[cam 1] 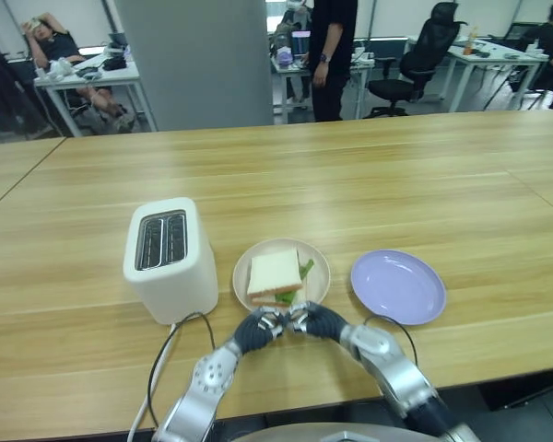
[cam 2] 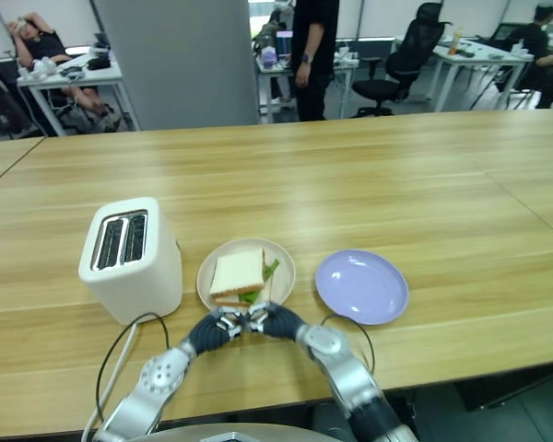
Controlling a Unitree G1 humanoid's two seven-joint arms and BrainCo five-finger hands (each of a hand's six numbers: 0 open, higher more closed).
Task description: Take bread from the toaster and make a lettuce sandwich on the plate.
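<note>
My left hand [cam 1: 257, 330] and right hand [cam 1: 315, 319] meet, fingers curled, at the near rim of the beige plate [cam 1: 319, 267]. The sandwich [cam 1: 275, 274] lies on it; toaster [cam 1: 170, 258] left, purple plate [cam 1: 397, 286] right.

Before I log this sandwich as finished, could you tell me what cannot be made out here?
- White rectangular toaster: slots dark in both views; leftover bread uncertain.
- White-bread sandwich on the round beige plate: top slice hides the filling, except a green lettuce edge, both views.
- Left hand and right hand: bunched at the plate's near rim; grip unclear.
- Black cable: end lost near the bottom edge, both views.
</note>
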